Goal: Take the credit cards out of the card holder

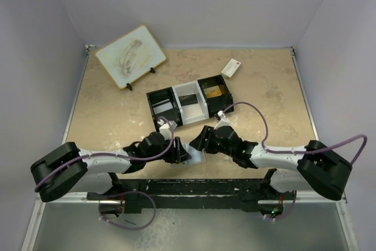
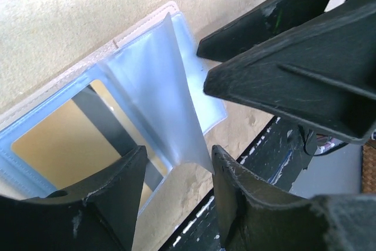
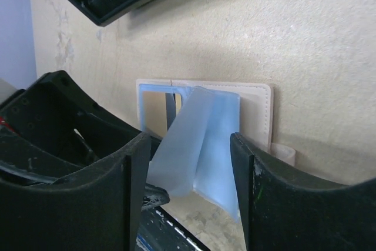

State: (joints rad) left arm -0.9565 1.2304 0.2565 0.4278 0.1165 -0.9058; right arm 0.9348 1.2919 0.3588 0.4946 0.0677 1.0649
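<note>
The card holder lies opened flat near the table's front edge, between both grippers. Its inside is pale blue, and one clear blue sleeve stands up from the spine. A gold credit card with a dark stripe sits in the flat sleeve. My left gripper is open, and the raised sleeve's lower corner hangs between its fingers, close to the right one. My right gripper is open astride the same sleeve from the other side, with gaps on both sides. The holder's tan edge shows behind.
A black-and-white three-compartment tray stands just beyond the holder, with a gold card in its right compartment. Farther back are a white box with a red mark and a framed white board. A black frame runs along the near edge.
</note>
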